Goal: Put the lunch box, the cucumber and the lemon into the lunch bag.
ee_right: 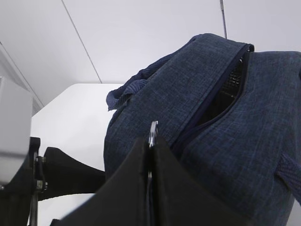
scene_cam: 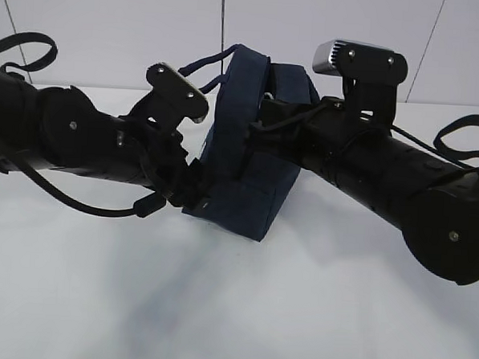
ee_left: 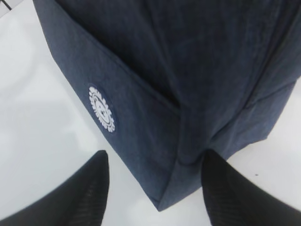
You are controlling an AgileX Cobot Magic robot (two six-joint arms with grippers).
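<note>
The left gripper (ee_left: 153, 188), two matte black ribbed fingers (ee_left: 89, 193) tapering to rounded tips, is standing wide apart on either side of the lunch bag's (ee_left: 188, 84) lower corner. One fingertip is sitting over the white table (ee_left: 37, 132) just left of the bag; the other is lying against the fabric at the bag's right side. Nothing is being squeezed between them. From the exterior camera, the left arm (scene_cam: 65, 138) is reaching in from the left of the bag, a looped black cable (scene_cam: 85, 204) hanging under it, and it is hiding the bag's lower left edge.

The lunch bag (scene_cam: 248, 172) is sitting on the table at the middle, tilting to one side. It is a boxy thing of dark navy woven cloth with a heathered grain, stitched seams and a front pocket panel carrying a small round white logo (ee_left: 101, 109). A braided navy handle (ee_right: 124, 89) is looping off its top left. The zipper opening (ee_right: 225, 89) is gaping partway, showing a dark interior.

To the right of the bag, the right arm (scene_cam: 384, 179) is covering the bag's upper right, its silver-grey camera housing (scene_cam: 358, 59) rising above. The right gripper (ee_right: 150, 155) is pinching shut on a thin silver metal piece (ee_right: 153, 134) sticking up between its smooth black tips, beside the zipper line.
</note>
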